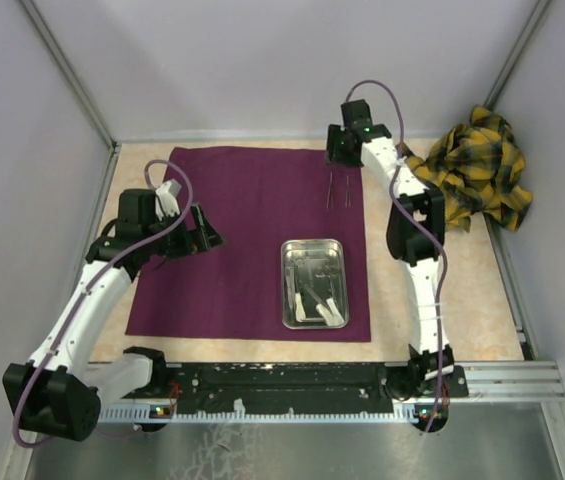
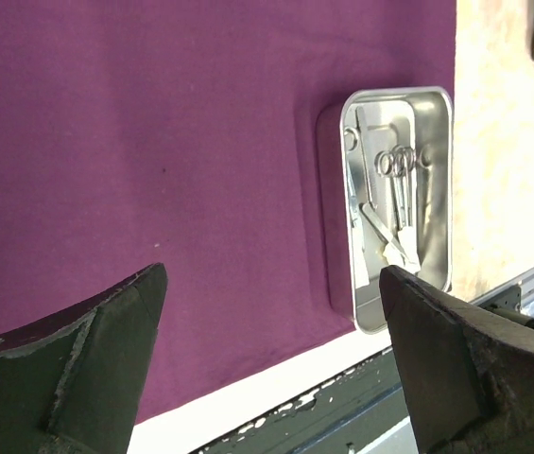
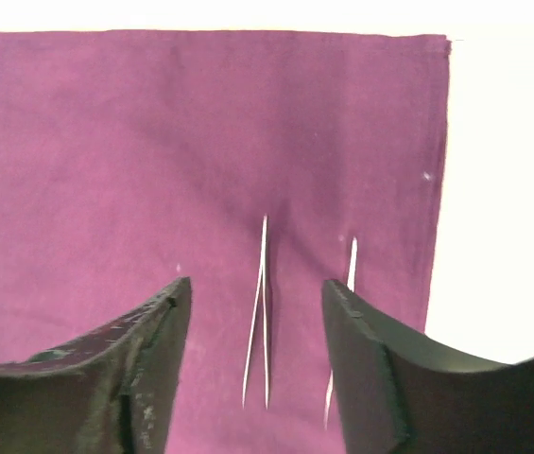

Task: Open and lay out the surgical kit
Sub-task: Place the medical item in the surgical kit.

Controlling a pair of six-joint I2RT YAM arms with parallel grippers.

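Note:
The dark purple cloth [image 1: 242, 240] lies spread flat on the table. The steel tray [image 1: 285, 285] sits on its near right part and holds scissors [image 1: 317, 275] and white pieces [image 1: 327, 312]. Two thin forceps [image 1: 331, 188] lie side by side on the cloth's far right. My right gripper [image 1: 342, 152] hovers open just behind them. In the right wrist view the forceps [image 3: 262, 312] lie between its open fingers [image 3: 257, 284], with the second one [image 3: 350, 260] partly hidden. My left gripper [image 1: 207, 238] is open and empty over the cloth's left part [image 2: 271, 274]. It sees the tray [image 2: 399, 91] and scissors [image 2: 399, 165].
A crumpled yellow and black plaid cloth [image 1: 477, 170] lies at the back right, beside the right arm. A metal rail [image 1: 362, 385] runs along the table's near edge. Grey walls close in the left, back and right sides.

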